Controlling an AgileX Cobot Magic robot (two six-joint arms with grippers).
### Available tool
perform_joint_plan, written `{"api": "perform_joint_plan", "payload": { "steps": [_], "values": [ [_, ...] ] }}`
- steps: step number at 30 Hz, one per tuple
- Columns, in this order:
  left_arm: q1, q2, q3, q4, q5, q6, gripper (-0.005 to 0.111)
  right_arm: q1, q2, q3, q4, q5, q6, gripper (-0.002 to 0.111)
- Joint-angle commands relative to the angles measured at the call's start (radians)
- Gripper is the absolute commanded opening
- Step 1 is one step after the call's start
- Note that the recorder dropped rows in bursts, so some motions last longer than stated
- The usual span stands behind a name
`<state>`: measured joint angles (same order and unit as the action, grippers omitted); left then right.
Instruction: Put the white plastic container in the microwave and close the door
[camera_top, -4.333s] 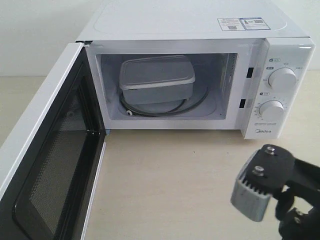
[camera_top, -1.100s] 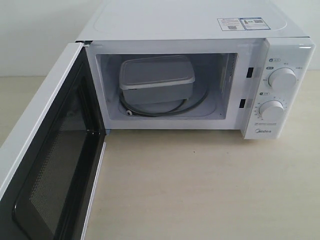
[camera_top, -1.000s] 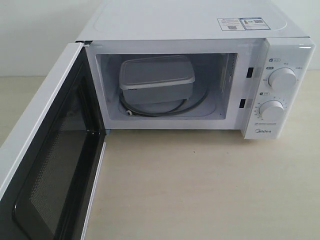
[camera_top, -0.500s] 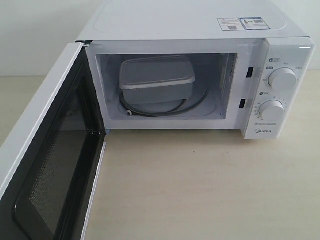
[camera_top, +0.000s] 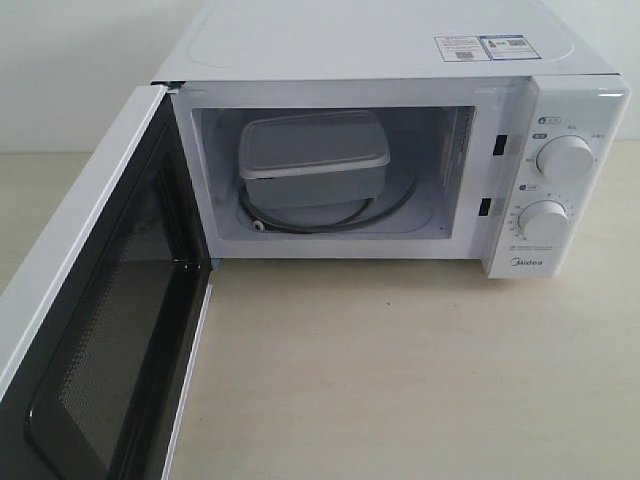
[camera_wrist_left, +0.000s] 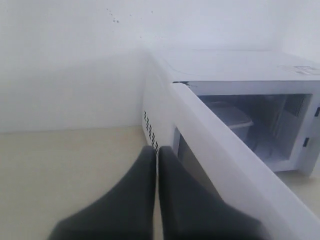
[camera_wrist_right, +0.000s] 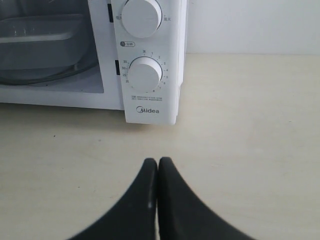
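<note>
Whereas a few seconds back the right gripper stood at the lower right of the exterior view, it has since left that view. Over the last second nothing else in that view has shifted.

White plastic container (camera_top: 312, 160): inside the microwave (camera_top: 380, 40), left half of the cavity, lid on, sitting over a dark ring (camera_top: 392, 208). Door (camera_top: 80, 300): swung wide open to the left, dark mesh window facing the cavity.

Surface: pale beige table (camera_top: 400, 380), matte, bare in front of the oven. Room: plain white wall (camera_top: 70, 70) behind. Stickers (camera_top: 482, 47) on the oven's top; two round knobs (camera_top: 565, 158) on its right panel.

Left wrist view only: left gripper (camera_wrist_left: 157, 150), dark fingers pressed together, holding nothing, just beside the outer face of the open door. Vent slots (camera_wrist_left: 148, 127) on the oven's side wall show here and nowhere else. Container visible past the door edge, blurred.

Right wrist view only: right gripper (camera_wrist_right: 158, 161), fingers closed tip to tip, empty, over the table in front of the control panel and apart from it. Midea logo (camera_wrist_right: 148, 110) under the lower knob; dial numbers readable here, too small in the exterior view.
</note>
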<state>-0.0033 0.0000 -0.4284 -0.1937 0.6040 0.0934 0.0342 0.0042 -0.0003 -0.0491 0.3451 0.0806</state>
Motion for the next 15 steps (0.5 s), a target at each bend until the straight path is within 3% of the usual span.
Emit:
{"api": "perform_joint_plan", "payload": {
  "steps": [1, 6, 15],
  "values": [
    [-0.006, 0.000, -0.027, -0.016, 0.037, -0.009, 0.004, -0.004, -0.004, 0.000, -0.009, -0.005, -0.003, 0.000],
    [-0.006, 0.000, -0.027, -0.058, 0.010, -0.009, 0.004, -0.004, -0.004, 0.000, -0.009, -0.005, -0.003, 0.000],
    [-0.006, 0.000, -0.027, -0.262, -0.250, -0.009, 0.004, -0.004, -0.004, 0.000, -0.009, -0.005, -0.003, 0.000]
  ]
}}
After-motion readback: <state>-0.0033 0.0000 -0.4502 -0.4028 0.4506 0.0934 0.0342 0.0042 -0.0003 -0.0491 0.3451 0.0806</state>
